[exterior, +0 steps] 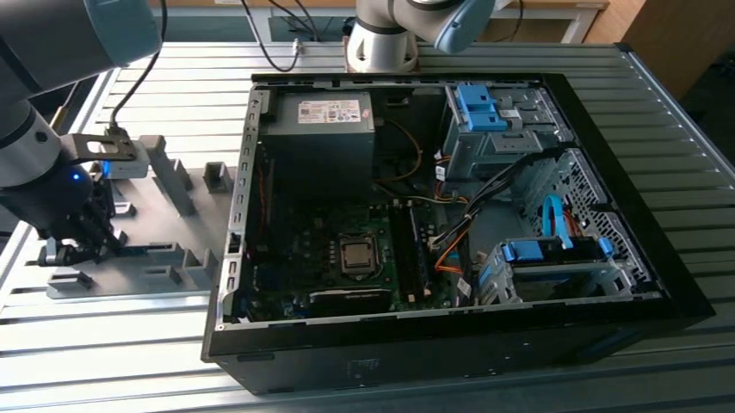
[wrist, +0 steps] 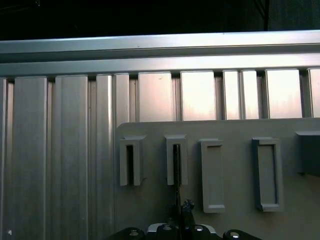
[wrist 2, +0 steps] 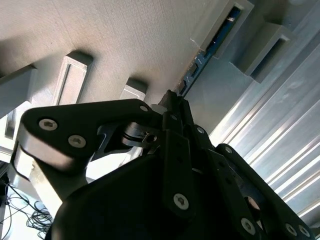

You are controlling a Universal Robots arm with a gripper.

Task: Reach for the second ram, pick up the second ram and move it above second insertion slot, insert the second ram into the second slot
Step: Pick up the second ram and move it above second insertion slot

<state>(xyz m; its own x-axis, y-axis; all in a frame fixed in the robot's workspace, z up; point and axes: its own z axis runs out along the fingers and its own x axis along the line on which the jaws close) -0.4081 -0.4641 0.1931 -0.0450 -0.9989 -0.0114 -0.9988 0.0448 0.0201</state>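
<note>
A bench (exterior: 115, 344) of ribbed silver aluminium profiles is seen across the exterior view, its grooves running from side to side; a brown wooden panel (exterior: 672, 34) is seen beyond its far corner on the exterior view's right. A black open computer case (exterior: 436, 366) is laid on its side in the middle of the bench, with its circuit board and cables exposed. A flat grey holder plate (exterior: 138, 228) with raised slotted blocks is laid just beside the case on the exterior view's left; a thin strip of bare bench is left between the two. A grey-and-blue jointed arm (exterior: 34, 129) is held over the near left part of the plate, and the black pincer (exterior: 83, 248) is set low among the blocks there.

In the second wrist view the second ram (wrist 2: 212, 42), a long, thin, blue-green circuit-board stick, is seen seated on edge in a slotted block of the plate (wrist 2: 100, 30); the pincer (wrist 2: 172, 97) is placed at one end of it. In the first wrist view the second ram (wrist: 176, 170) is shown edge-on as a dark line running from its block to the pincer (wrist: 181, 210); whether the pincer is closed on the stick cannot be told. A narrow slotted block (wrist: 130, 162) is seen just beside the occupied one, and two wider blocks (wrist: 212, 175) on its other side; open ribbed bench (wrist: 65, 150) is left beyond the plate's edges.
</note>
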